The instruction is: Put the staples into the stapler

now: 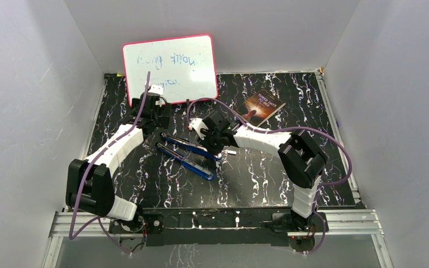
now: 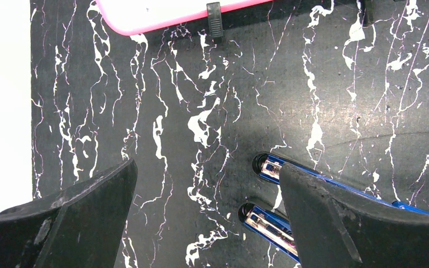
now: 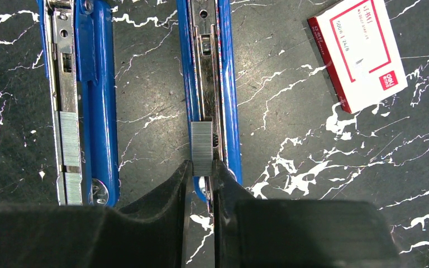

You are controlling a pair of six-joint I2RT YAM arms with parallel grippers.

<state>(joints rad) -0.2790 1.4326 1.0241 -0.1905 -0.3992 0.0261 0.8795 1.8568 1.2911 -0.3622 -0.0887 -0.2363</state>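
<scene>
Marbled black table (image 1: 257, 178) was occupied by an opened blue stapler (image 3: 230, 84); staples (image 3: 201, 142) were pinched by the right gripper (image 3: 201, 170) over its channel, while the left gripper (image 2: 206, 167) was spread wide, nothing held

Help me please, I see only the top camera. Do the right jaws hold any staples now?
Observer: Yes. A short grey strip of staples has its near end between the right jaws and lies along the metal channel of a blue stapler.
Operator: And the other blue part beside it?
Observer: Its channel holds more staples.
Operator: Is the left arm busy?
Observer: No. The left jaws stand wide open and empty above the table.
</scene>
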